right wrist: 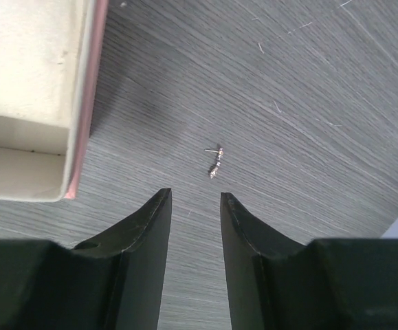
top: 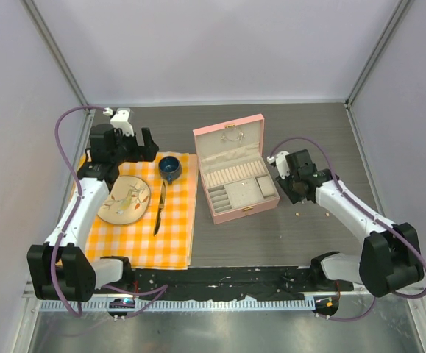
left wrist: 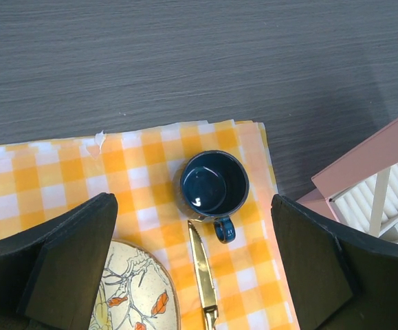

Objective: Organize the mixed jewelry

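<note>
Right jaws (parted) facing earring (right wrist: 216, 163) endwise

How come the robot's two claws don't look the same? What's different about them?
The left claw has its fingers wide apart; the right claw leaves just a narrow gap. The left claw hangs above a blue cup on a checked cloth; the right claw hangs above a tiny silvery piece of jewelry on the bare table, beside the pink box. Both are black and hold nothing.

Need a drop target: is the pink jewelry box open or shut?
Open. The pink jewelry box has its lid raised at the back, and its cream ring rolls and compartments are exposed from above.
</note>
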Action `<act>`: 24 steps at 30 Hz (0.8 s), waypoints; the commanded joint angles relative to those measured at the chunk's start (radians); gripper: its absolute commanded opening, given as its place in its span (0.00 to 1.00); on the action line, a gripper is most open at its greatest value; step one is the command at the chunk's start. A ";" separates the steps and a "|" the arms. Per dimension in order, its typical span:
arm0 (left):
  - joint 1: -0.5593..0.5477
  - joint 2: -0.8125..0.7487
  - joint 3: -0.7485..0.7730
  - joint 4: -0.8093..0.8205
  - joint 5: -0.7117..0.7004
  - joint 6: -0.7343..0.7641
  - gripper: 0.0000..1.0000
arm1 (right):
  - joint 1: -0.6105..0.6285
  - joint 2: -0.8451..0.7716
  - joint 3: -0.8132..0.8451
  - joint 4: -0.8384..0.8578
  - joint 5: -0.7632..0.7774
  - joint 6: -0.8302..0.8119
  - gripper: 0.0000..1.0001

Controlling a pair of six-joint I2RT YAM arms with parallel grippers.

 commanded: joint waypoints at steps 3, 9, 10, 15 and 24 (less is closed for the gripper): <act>0.005 -0.029 -0.003 0.049 0.022 0.006 1.00 | -0.096 0.058 -0.009 0.065 -0.115 -0.053 0.40; 0.004 -0.023 -0.003 0.050 0.022 0.009 1.00 | -0.160 0.096 -0.012 0.079 -0.156 -0.093 0.39; 0.005 -0.024 -0.003 0.050 0.022 0.009 1.00 | -0.166 0.103 -0.014 0.082 -0.158 -0.096 0.39; 0.005 -0.021 -0.001 0.050 0.022 0.010 1.00 | -0.192 0.132 -0.014 0.088 -0.170 -0.125 0.39; 0.005 -0.018 -0.001 0.049 0.022 0.010 1.00 | -0.238 0.184 -0.007 0.093 -0.219 -0.186 0.35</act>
